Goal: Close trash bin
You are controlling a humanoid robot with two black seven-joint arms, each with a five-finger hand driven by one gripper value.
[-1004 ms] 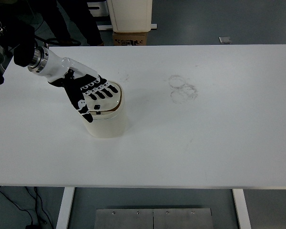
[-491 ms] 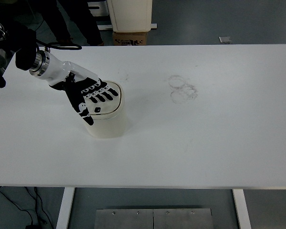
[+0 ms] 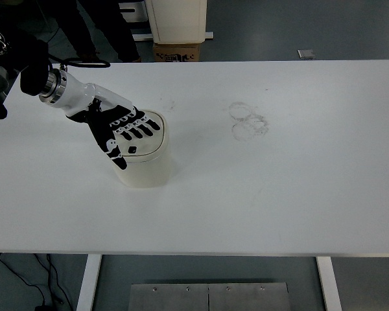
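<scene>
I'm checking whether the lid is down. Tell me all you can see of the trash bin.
The trash bin is a small, cream, plastic-looking tub with rounded corners, standing upright on the left half of the white table. Its lid lies flat and looks closed. The left hand rests flat on top, fingers spread across the lid.

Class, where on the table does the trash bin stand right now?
In the head view, the trash bin stands left of centre on the white table, under the left hand.

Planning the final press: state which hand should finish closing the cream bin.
Left. The black-and-white left hand already lies flat, fingers spread, on the lid of the cream cylindrical trash bin; the right hand is out of view.
</scene>
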